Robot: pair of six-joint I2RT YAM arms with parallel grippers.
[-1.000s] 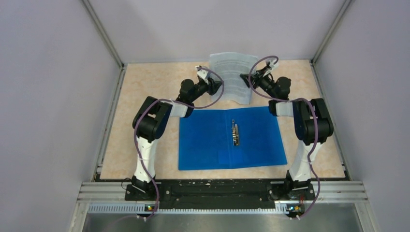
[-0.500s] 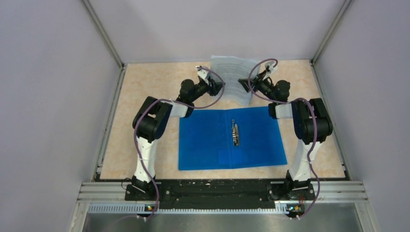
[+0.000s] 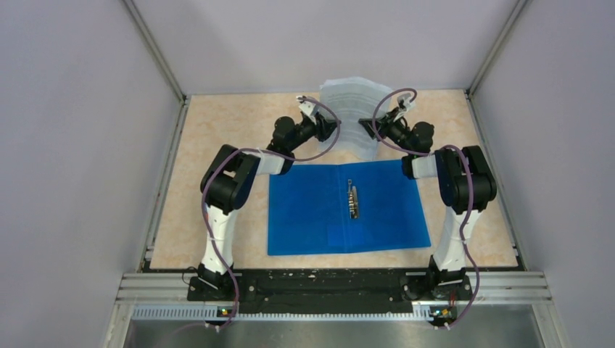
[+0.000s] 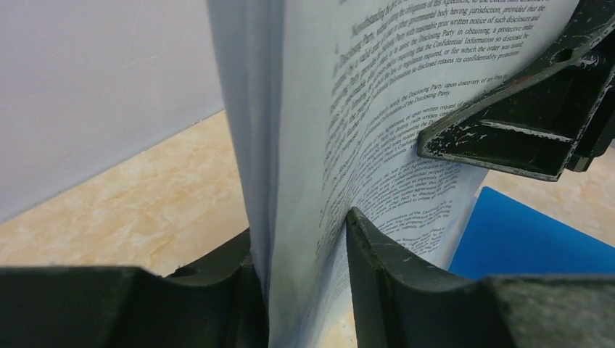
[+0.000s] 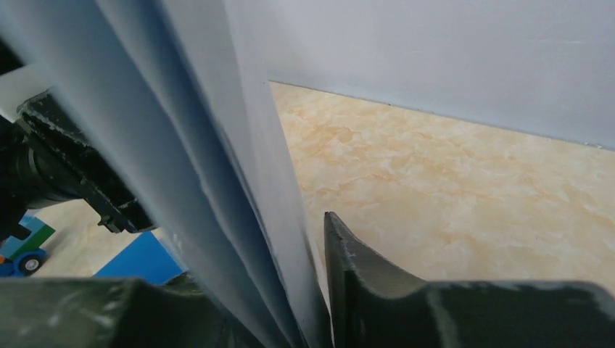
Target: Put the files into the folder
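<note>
The files (image 3: pixel 350 116), white sheets printed with black text, stand bowed on edge at the far middle of the table, above the floor. My left gripper (image 3: pixel 333 129) is closing on their left side and my right gripper (image 3: pixel 370 125) their right side. In the left wrist view the files (image 4: pixel 312 145) pass loosely between the fingers of my left gripper (image 4: pixel 301 221), still partly open. In the right wrist view the files (image 5: pixel 181 145) sit the same way in my right gripper (image 5: pixel 254 246). The blue folder (image 3: pixel 304 210) lies open and flat in front of them, its metal clip (image 3: pixel 353 201) in the middle.
Grey walls close the cell at the back and both sides, and the files stand near the back wall (image 3: pixel 326 43). The marbled table (image 3: pixel 217 130) shows on either side of the arms. A small blue and green object (image 5: pixel 22 246) appears low left in the right wrist view.
The files have shifted slightly to the right. The left gripper has shifted a little to the right. The folder has not moved.
</note>
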